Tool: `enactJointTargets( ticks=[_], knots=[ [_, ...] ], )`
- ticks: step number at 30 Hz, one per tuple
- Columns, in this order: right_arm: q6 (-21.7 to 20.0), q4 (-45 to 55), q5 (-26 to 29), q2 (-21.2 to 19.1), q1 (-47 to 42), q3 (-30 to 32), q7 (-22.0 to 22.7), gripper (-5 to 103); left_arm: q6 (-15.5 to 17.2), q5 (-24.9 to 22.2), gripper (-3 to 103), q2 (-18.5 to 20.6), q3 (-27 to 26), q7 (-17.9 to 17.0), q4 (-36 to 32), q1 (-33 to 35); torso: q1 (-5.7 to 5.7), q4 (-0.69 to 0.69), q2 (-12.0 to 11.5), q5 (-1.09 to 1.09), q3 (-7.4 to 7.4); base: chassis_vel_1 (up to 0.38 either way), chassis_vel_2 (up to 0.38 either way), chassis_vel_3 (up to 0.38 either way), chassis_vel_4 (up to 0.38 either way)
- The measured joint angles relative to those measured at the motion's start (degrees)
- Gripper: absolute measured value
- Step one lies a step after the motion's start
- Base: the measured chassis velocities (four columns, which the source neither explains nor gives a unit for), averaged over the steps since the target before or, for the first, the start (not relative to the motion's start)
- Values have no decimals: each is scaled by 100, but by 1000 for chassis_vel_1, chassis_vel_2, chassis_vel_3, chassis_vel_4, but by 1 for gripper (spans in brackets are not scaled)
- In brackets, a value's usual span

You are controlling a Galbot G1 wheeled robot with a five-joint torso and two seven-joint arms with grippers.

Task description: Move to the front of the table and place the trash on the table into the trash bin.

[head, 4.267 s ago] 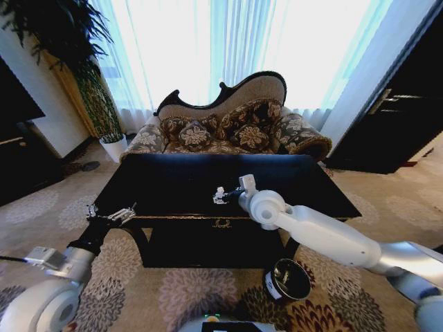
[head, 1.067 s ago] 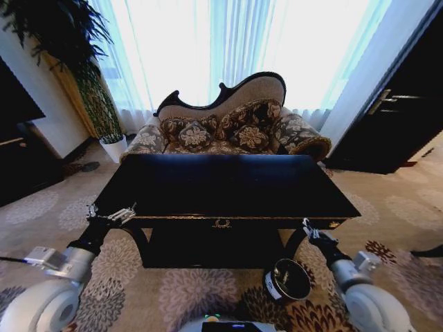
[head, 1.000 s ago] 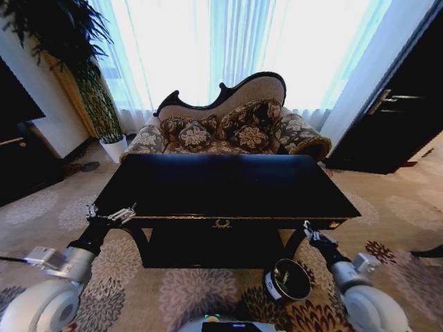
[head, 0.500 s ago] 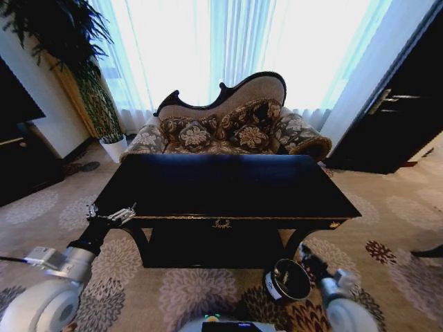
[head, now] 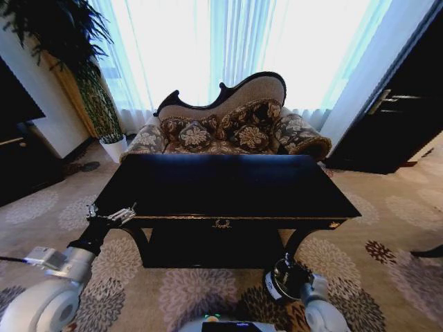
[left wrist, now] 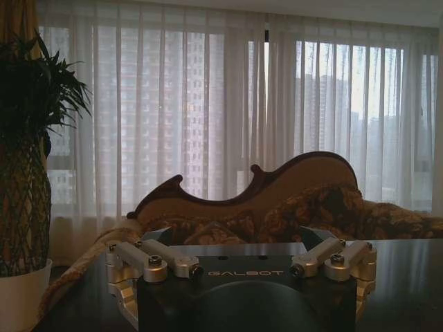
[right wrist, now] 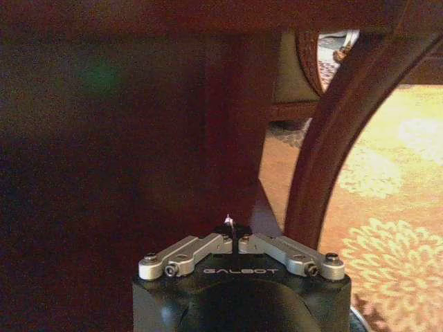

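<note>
We cannot make out what, if anything, sits between the fingers of our right gripper [right wrist: 232,238]: the right wrist view shows its linkages folded together with the jaws closed, and a tiny pale speck at the tips that is too small to name. From the head view that same right gripper [head: 289,266] is low down and largely lost against the dark mouth of the trash bin [head: 285,282], so where the fingertips end and the bin begins is hard to tell. Our right arm is cut off by the lower edge of that picture (just a pale rounded link near the bin). Ahead of the closed jaws stands a curved table leg [right wrist: 332,138], with the dark underside of the table above them and patterned carpet [right wrist: 387,256] beyond.

Our left gripper [head: 111,216] hangs out beside the table's left front corner, higher than the top of the table [head: 221,187], the arm reaching forward from the lower left. In the left wrist view the left gripper [left wrist: 242,266] has its linkages spread wide, jaws open, with nothing between them; beyond them lie the glossy tabletop, a patterned sofa [left wrist: 277,200] and a potted plant [left wrist: 24,207] off to one side.

The bin stands on the carpet below the table's front edge, near its right front leg.
</note>
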Motion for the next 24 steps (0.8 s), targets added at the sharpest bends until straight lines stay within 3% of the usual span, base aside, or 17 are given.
enactJointTargets(
  ticks=[7,21,23,24],
  knots=[
    [384,-1012,-396,-116,289,-180,-11,0,0,0,100,0,0,0,0,0,0,-1,0,0,0,0,0,0,0],
    [749,-1524,-496,-279,518,-171,-41,-1,0,0,100,0,0,0,0,0,0,-1,0,0,0,0,0,0,0],
    [775,-1574,-495,-313,554,-169,-48,10,0,0,100,0,0,0,0,0,0,0,0,1,0,0,0,0,0],
    [782,-1588,-491,-324,561,-169,-49,10,0,0,100,0,0,0,0,0,0,0,0,1,0,0,0,0,0]
  ],
)
